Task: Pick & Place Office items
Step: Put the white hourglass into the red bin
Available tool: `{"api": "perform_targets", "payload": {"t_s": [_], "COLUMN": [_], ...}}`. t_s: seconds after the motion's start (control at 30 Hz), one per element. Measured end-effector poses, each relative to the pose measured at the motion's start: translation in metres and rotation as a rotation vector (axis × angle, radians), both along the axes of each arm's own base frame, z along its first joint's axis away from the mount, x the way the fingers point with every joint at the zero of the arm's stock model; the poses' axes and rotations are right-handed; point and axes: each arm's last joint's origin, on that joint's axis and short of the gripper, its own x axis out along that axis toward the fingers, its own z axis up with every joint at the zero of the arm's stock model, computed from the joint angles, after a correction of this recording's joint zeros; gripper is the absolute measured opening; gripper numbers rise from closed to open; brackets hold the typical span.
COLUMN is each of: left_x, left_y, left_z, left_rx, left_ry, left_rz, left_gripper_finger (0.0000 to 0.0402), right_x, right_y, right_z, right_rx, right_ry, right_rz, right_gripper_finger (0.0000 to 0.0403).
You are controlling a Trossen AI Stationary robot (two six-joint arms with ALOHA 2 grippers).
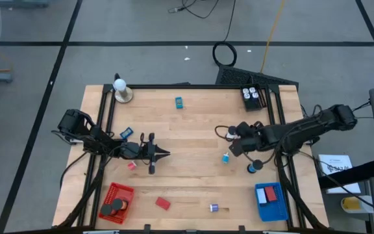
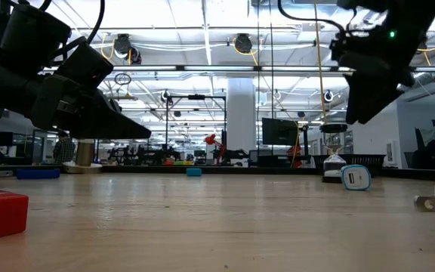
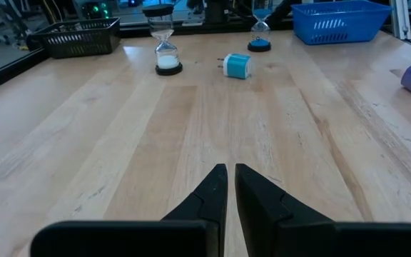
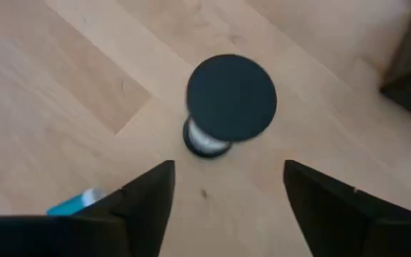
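Fingers of the right gripper [image 4: 227, 196] spread wide above a small hourglass [image 4: 230, 103] with black round caps and white sand, standing upright on the table [image 4: 63, 86]. Left gripper [image 3: 230, 193], fingers together, waits at nine o'clock.

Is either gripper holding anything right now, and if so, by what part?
Nothing is held. The right gripper is open above the white-sand hourglass, not touching it; the left gripper is shut and empty.
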Motion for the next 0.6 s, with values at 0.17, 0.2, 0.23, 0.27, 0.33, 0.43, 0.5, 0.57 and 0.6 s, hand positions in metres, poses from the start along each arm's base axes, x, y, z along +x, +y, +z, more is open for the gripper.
{"api": "perform_targets", "payload": {"t_s": [0.17,0.2,0.23,0.27,0.33,0.43,0.5,0.57,0.6], "left_x": [0.000,0.000,0.000,0.000,0.000,0.000,0.000,0.000,0.000], "left_y": [0.000,0.000,0.000,0.000,0.000,0.000,0.000,0.000,0.000], "left_z": [0.000,0.000,0.000,0.000,0.000,0.000,0.000,0.000,0.000], "left_rx": [-0.001,-0.001,-0.002,-0.001,0.002,0.005,0.005,0.004,0.004], "left_ry": [0.000,0.001,0.001,0.001,0.001,0.001,0.001,0.001,0.001], "left_rz": [0.000,0.000,0.000,0.000,-0.001,-0.001,-0.002,-0.001,-0.001], "left_gripper_finger": [0.0037,0.0037,0.0037,0.0037,0.0037,0.0037,0.0037,0.0037,0.0037], "right_x": [-0.007,-0.008,-0.008,-0.009,-0.008,-0.007,-0.007,-0.007,-0.007], "right_y": [-0.013,-0.014,-0.016,-0.018,-0.022,-0.027,-0.030,-0.031,-0.032], "right_z": [-0.022,-0.026,-0.030,-0.034,-0.042,-0.051,-0.055,-0.055,-0.056], "right_rx": [0.003,-0.005,-0.015,-0.026,-0.047,-0.075,-0.104,-0.128,-0.135], "right_ry": [-0.178,-0.211,-0.234,-0.252,-0.280,-0.317,-0.328,-0.340,-0.338], "right_rz": [0.092,0.106,0.118,0.127,0.142,0.149,0.137,0.128,0.126], "right_gripper_finger": [0.0293,0.0297,0.0299,0.0301,0.0301,0.0292,0.0282,0.0269,0.0260]}}
